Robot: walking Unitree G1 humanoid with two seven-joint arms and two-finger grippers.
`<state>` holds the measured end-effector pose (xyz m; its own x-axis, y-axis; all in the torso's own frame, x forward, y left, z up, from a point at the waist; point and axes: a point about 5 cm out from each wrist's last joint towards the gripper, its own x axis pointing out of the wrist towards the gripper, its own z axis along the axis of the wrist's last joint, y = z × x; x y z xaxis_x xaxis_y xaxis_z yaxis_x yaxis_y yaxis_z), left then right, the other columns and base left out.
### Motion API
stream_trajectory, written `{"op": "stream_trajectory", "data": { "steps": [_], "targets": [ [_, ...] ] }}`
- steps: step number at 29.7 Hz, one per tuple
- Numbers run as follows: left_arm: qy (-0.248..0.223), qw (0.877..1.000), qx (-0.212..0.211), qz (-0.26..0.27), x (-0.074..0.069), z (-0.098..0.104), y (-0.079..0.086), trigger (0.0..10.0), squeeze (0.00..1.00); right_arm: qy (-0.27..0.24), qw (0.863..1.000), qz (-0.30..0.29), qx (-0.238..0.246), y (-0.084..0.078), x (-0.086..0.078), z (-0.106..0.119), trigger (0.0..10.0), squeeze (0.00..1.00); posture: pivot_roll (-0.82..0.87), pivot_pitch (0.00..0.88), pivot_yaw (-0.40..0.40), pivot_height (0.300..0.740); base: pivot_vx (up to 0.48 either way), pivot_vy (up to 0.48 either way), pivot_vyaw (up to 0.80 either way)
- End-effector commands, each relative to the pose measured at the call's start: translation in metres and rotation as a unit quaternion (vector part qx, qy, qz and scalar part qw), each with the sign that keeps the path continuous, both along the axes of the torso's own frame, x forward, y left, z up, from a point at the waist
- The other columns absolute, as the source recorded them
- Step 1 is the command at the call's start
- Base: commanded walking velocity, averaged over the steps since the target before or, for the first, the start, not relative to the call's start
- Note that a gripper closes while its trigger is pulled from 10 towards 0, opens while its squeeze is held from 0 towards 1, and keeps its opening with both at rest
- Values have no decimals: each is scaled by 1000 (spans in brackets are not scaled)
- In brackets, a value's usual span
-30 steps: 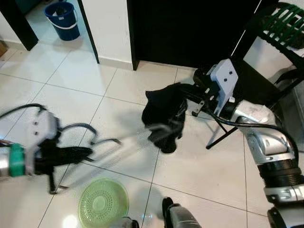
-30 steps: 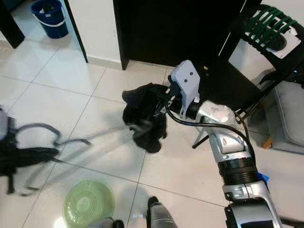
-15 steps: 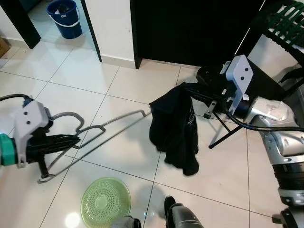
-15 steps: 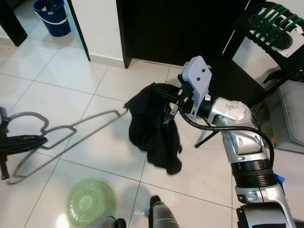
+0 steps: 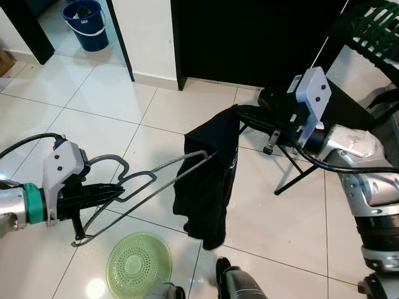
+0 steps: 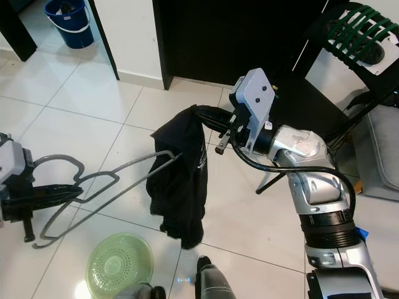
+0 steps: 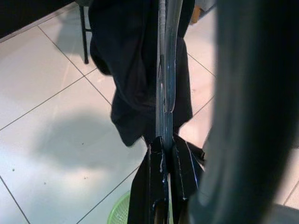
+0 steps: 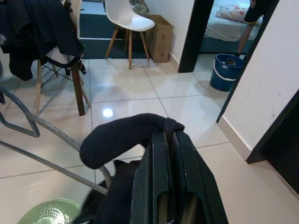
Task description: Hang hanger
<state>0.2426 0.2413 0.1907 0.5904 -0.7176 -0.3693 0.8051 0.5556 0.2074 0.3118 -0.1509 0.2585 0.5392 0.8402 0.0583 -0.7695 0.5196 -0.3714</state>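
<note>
The left gripper [image 5: 109, 194] is pinching the grey hanger [image 5: 146, 185] near its hook end. The hanger's far end is in front of the black shirt [image 5: 209, 180]. The right gripper [image 5: 249, 115] is pinched on the top of the shirt & holds it up above the floor tiles [image 5: 112, 118].

To do this bit well, I think the left arm should slide the hanger in slow & level, w/ the right arm keeping the cloth high so the opening doesn't flop. A green strainer [image 5: 138, 266] lies below; don't bump it.
</note>
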Motion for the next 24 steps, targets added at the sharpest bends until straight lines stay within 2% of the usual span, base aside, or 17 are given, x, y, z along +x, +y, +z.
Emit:
{"op": "stream_trajectory", "data": {
  "steps": [1, 3, 7, 10, 11, 13, 14, 15, 21, 22, 24],
  "targets": [
    [6, 999, 7, 36, 6, -12, 3, 10000, 8, -3, 999, 47, 12, 12, -14, 6, 10000, 0, 34, 127, 105, 740, 0, 0, 0],
    [6, 999, 7, 36, 6, -12, 3, 10000, 8, -3, 999, 47, 12, 12, -14, 6, 10000, 0, 34, 127, 105, 740, 0, 0, 0],
    [-5, 998, -41, 53, 22, -14, -12, 10000, 8, 25, 991, 131, 21, 37, -40, 0, 10000, 0, 25, 116, 102, 740, 0, 0, 0],
    [-5, 998, -48, 50, 24, -14, -15, 10000, 8, 29, 989, 141, 22, 40, -43, -2, 10000, 0, 25, 116, 102, 740, 0, 0, 0],
    [-9, 998, -58, 37, 27, -13, -24, 10000, 0, 37, 988, 151, 23, 47, -44, -8, 10000, 0, 21, 113, 104, 740, 0, 0, 0],
    [-11, 997, -77, -9, 30, -8, -47, 10000, 0, 45, 986, 160, 15, 60, -42, -23, 10000, 0, 17, 109, 105, 740, 0, 0, 0],
    [-11, 997, -77, -9, 30, -8, -47, 10000, 0, 45, 986, 160, 15, 60, -42, -23, 10000, 0, 17, 109, 105, 740, 0, 0, 0],
    [-9, 996, -85, -29, 29, -5, -55, 10000, 0, 49, 986, 159, 14, 64, -40, -28, 10000, 0, 18, 109, 107, 740, 0, 0, 0],
    [3, 993, -83, -86, 18, -2, -67, 10000, 0, 41, 991, 130, -1, 63, -26, -33, 10000, 0, 25, 113, 100, 740, 0, 0, 0],
    [8, 991, -82, -108, 11, -1, -70, 10000, 0, 38, 993, 116, -6, 59, -22, -31, 10000, 0, 24, 117, 89, 740, 0, 0, 0],
    [10, 990, -81, -115, 9, 0, -71, 10000, 0, 37, 993, 113, -7, 58, -22, -30, 10000, 0, 24, 117, 89, 740, 0, 0, 0]
  ]
}}
